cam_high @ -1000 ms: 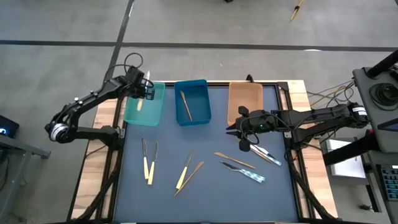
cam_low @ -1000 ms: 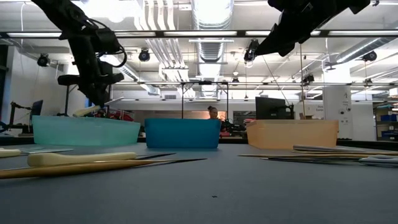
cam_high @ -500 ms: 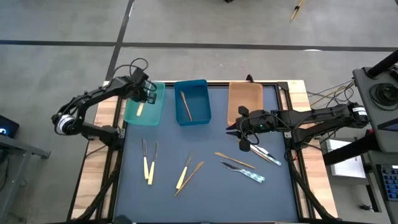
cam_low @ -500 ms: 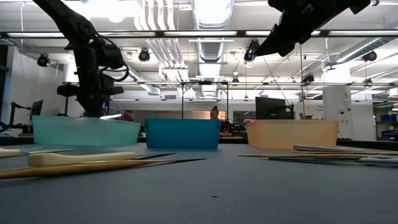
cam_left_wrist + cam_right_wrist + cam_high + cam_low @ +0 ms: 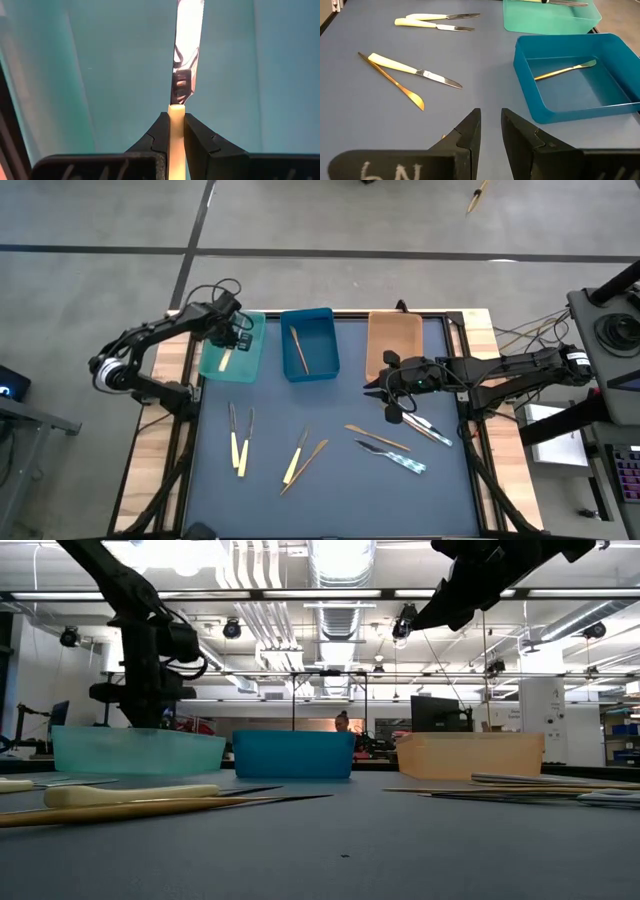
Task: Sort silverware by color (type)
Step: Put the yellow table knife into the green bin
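Note:
My left gripper (image 5: pixel 232 340) reaches down into the teal tray (image 5: pixel 250 365), shut on a cream-yellow handled knife (image 5: pixel 186 55) whose blade points away over the tray floor. My right gripper (image 5: pixel 490 117) hangs open above the mat near the orange tray (image 5: pixel 393 340), with nothing between its fingers. The blue tray (image 5: pixel 580 80) holds one tan-brown piece (image 5: pixel 563 70) flat on its floor. More silverware lies flat on the mat: two cream-handled knives (image 5: pixel 239 442), a cream and a tan-brown one (image 5: pixel 300 458), and tan-brown, blue-handled and silver ones (image 5: pixel 395 450). My left gripper pinches the knife's cream handle (image 5: pixel 176 111) between its two fingers, just behind the blade. The fingers come from above, pointing steeply down, and stand across the knife. The blade sticks out from between the fingers over the teal floor; whether its tip touches the floor, I cannot tell.
The three trays stand side by side along the mat's far edge. The dark mat (image 5: pixel 330 480) has bare room near its front edge and its middle. Wooden table strips (image 5: pixel 165 370) flank the mat. Cables lie beyond the right side (image 5: pixel 520 335).
My left gripper has come down into the teal tray and tipped to point more steeply downward, still shut on the cream-handled knife. The knife has gone down with it, below the tray's rim.

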